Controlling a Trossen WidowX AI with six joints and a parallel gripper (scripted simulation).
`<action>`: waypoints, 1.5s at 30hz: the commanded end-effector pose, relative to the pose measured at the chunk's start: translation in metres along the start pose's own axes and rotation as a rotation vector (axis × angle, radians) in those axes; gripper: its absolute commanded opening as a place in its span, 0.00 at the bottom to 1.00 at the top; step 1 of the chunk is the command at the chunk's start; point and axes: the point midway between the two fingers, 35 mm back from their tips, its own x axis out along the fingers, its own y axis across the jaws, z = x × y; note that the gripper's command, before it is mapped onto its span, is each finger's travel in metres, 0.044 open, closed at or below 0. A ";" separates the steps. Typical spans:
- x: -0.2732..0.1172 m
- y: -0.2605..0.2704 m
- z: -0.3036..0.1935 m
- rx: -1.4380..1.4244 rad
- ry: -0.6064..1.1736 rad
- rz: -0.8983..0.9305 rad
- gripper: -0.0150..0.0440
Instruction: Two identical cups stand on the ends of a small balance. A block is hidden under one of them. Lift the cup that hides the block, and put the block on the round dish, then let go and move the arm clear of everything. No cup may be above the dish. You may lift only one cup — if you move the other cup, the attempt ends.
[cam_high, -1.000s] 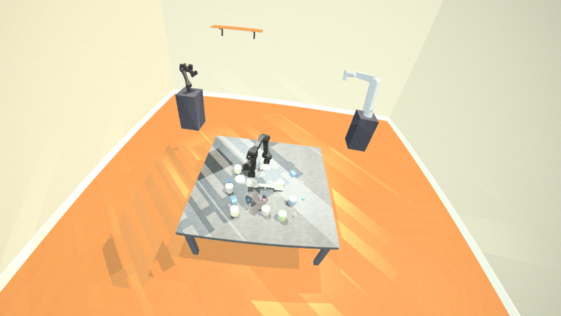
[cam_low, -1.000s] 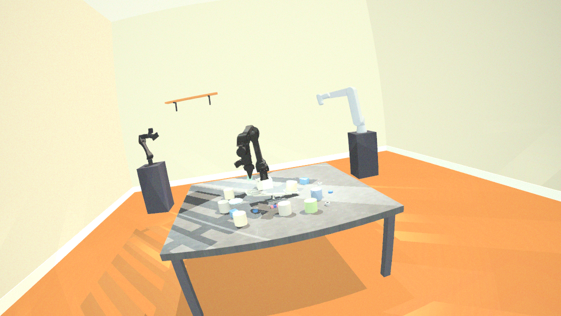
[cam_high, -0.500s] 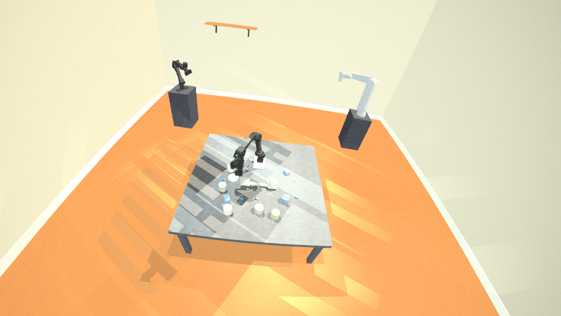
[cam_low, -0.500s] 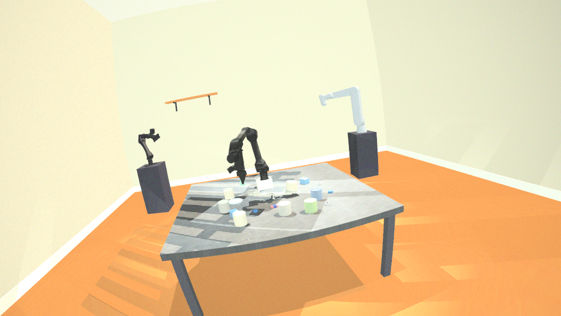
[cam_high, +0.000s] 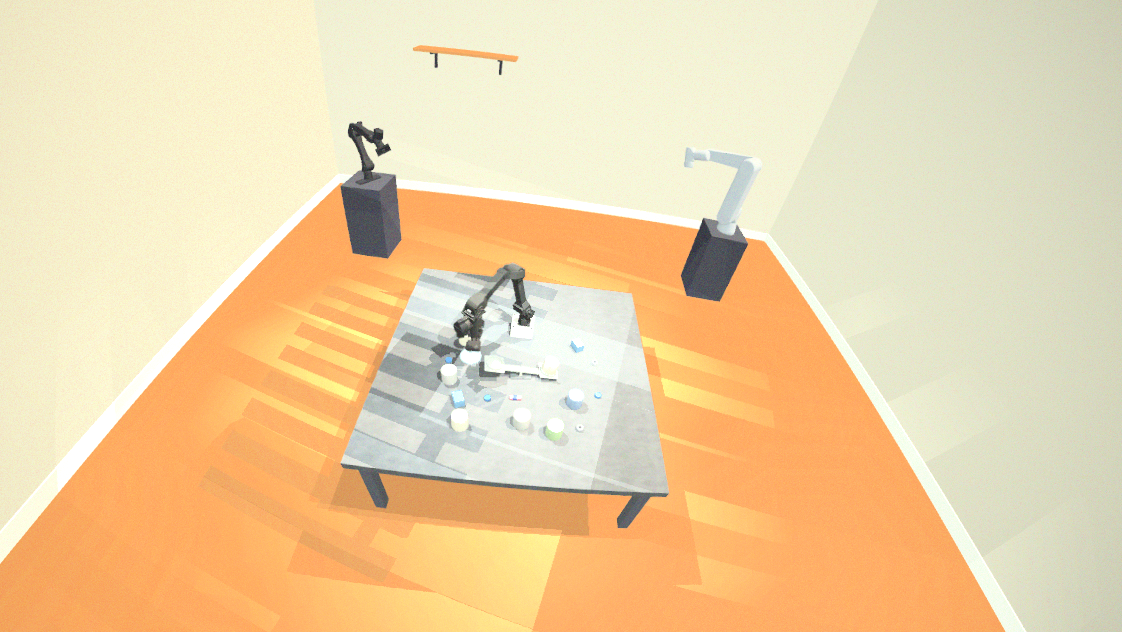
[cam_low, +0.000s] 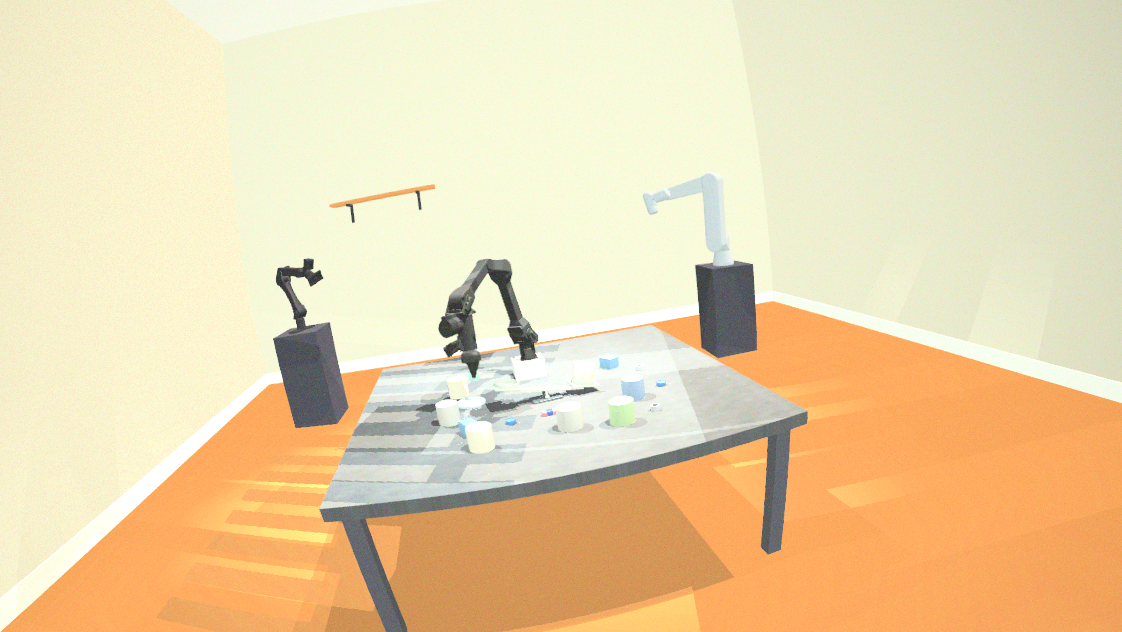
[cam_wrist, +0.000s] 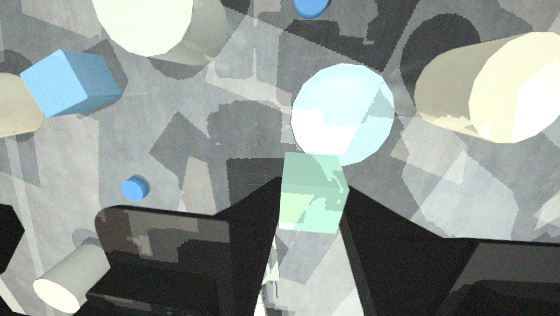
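From my remote seat I see the pincer clenched on the pale green block, which sits squeezed between the two dark fingers in the wrist view. The block hangs just short of the round dish, a pale blue disc lying flat on the table; the block's far edge meets the dish's near rim in that view, though I cannot tell how high above it the block is.

In the exterior view the arm bends over the left part of the table, with the pincer pointing straight down, near a cream cup standing by it. The balance lies to the right of the pincer, with one cup on its right end (the left end is too small for me to make out).

Around the dish in the wrist view I see a cream cup to the right, another cream cup at the top, and a blue cube at left. A small blue disc lies lower left, well apart from the dish, and a further small cream cup shows at the bottom left corner.

From the top view the pincer is over the table's left-middle area, the dish just beneath it, and the balance just to its right.
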 end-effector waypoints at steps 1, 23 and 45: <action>0.010 -0.012 0.008 -0.004 0.004 -0.003 0.25; 0.070 -0.038 0.026 -0.004 0.002 -0.007 0.25; 0.086 -0.037 0.027 0.001 -0.003 -0.005 0.39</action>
